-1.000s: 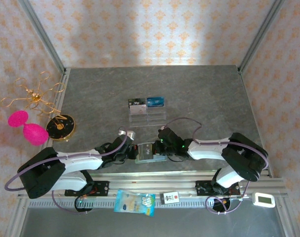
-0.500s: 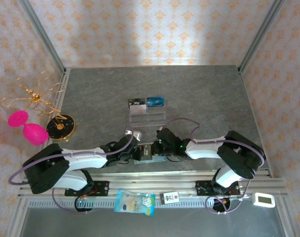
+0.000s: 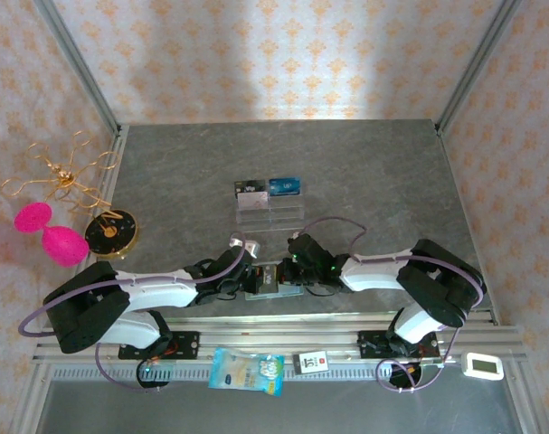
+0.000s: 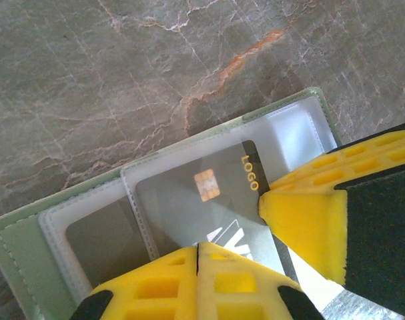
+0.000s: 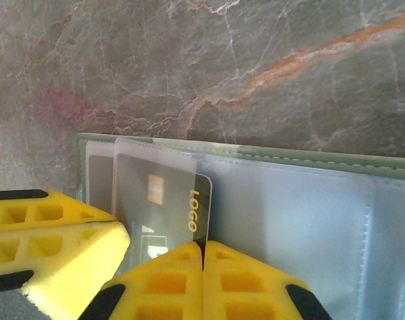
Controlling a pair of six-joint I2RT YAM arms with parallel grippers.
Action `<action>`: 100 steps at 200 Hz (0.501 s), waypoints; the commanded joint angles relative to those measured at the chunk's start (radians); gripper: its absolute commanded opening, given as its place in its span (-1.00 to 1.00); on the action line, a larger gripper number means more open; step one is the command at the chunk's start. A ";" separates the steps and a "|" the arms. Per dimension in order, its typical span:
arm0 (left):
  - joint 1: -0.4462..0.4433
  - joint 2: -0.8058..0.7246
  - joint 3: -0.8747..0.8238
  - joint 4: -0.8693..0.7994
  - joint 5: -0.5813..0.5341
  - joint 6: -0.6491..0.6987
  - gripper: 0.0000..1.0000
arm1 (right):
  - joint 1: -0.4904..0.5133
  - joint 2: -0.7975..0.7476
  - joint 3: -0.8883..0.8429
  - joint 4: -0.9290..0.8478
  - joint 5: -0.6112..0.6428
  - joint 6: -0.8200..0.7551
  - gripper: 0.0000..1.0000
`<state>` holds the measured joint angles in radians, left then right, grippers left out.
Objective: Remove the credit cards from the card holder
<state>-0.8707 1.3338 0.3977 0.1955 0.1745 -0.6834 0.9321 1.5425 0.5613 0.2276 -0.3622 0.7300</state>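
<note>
Credit card [image 4: 189,203] lies under closed left pincer [image 4: 197,252].

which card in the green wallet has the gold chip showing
The card printed LOGO, in the second pocket from the wallet end. The other card, in the end pocket beside it, shows a plain grey face.

Grey marble-patterned table [image 3: 364,172]. Mid-table: clear acrylic tiered rack [image 3: 269,215] holding bright blue card [image 3: 284,186] and dark blackish card [image 3: 249,188]. Left of table: gold wire ornament [image 3: 64,172], two pink egg shapes [image 3: 64,245], black gold-rimmed disc [image 3: 110,232]. Front rail: blue-white packet [image 3: 247,372], small white tag [image 3: 312,363], white timer-like device [image 3: 483,364].
</note>
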 commanded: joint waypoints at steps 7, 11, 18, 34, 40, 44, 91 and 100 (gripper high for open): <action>0.001 -0.006 -0.032 -0.024 -0.026 -0.011 -1.00 | -0.017 -0.073 -0.056 -0.033 0.062 0.029 -1.00; 0.002 -0.009 -0.034 -0.024 -0.026 -0.011 -1.00 | -0.019 -0.084 -0.062 -0.040 0.067 0.032 -1.00; 0.003 -0.013 -0.037 -0.021 -0.023 -0.011 -1.00 | -0.023 -0.103 -0.071 -0.046 0.073 0.034 -1.00; 0.006 -0.023 -0.038 -0.022 -0.022 -0.009 -1.00 | -0.024 -0.131 -0.086 -0.061 0.080 0.036 -1.00; 0.006 -0.026 -0.039 -0.021 -0.023 -0.008 -1.00 | -0.024 -0.135 -0.093 -0.061 0.080 0.037 -1.00; 0.007 -0.026 -0.039 -0.022 -0.024 -0.008 -1.00 | -0.024 -0.138 -0.097 -0.063 0.083 0.039 -1.00; 0.007 -0.042 -0.037 -0.026 -0.028 -0.002 -1.00 | -0.024 -0.120 -0.098 -0.074 0.077 0.020 -1.00; 0.009 -0.041 -0.038 -0.032 -0.034 -0.001 -1.00 | -0.024 -0.134 -0.099 -0.098 0.094 0.010 -1.00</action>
<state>-0.8703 1.3136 0.3779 0.2047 0.1745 -0.6830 0.9127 1.4166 0.4694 0.2039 -0.3233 0.7586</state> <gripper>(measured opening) 0.043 0.042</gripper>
